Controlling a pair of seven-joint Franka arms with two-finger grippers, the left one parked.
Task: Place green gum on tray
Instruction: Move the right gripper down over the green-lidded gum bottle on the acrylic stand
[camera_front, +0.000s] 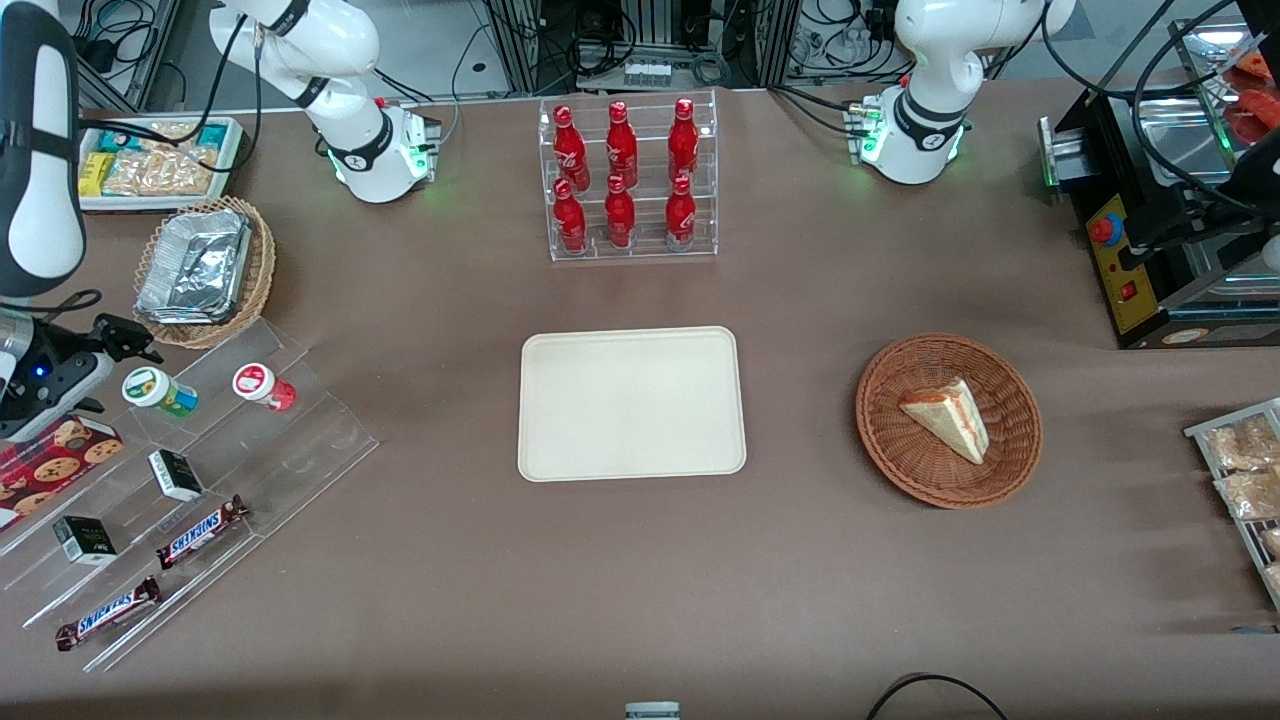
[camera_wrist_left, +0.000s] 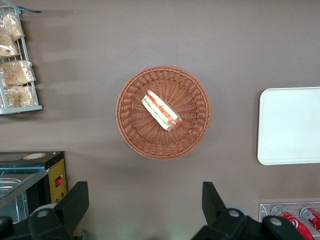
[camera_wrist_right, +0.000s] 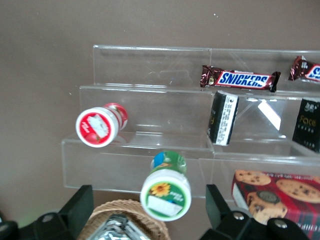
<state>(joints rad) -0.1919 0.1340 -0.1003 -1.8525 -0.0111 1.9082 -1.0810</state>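
Note:
The green gum (camera_front: 158, 391) lies on its side on a clear stepped stand (camera_front: 300, 440), its white lid with a green and orange mark turned toward the wrist camera (camera_wrist_right: 165, 194). My right gripper (camera_front: 122, 340) hovers open well above and beside its lid, toward the working arm's end of the table. In the right wrist view the gripper (camera_wrist_right: 147, 197) has its fingers (camera_wrist_right: 80, 202) spread wide, with the gum seen between them and not touched. The cream tray (camera_front: 630, 403) lies empty at the table's middle and also shows in the left wrist view (camera_wrist_left: 290, 125).
A similar red gum bottle (camera_front: 262, 385) lies beside the green one. The stand also holds Snickers bars (camera_front: 200, 531), small dark boxes (camera_front: 176, 474) and a cookie box (camera_front: 55, 455). A wicker basket with a foil tray (camera_front: 195, 265) sits close to the gripper. A cola rack (camera_front: 627, 180) and a sandwich basket (camera_front: 948, 420) stand farther along.

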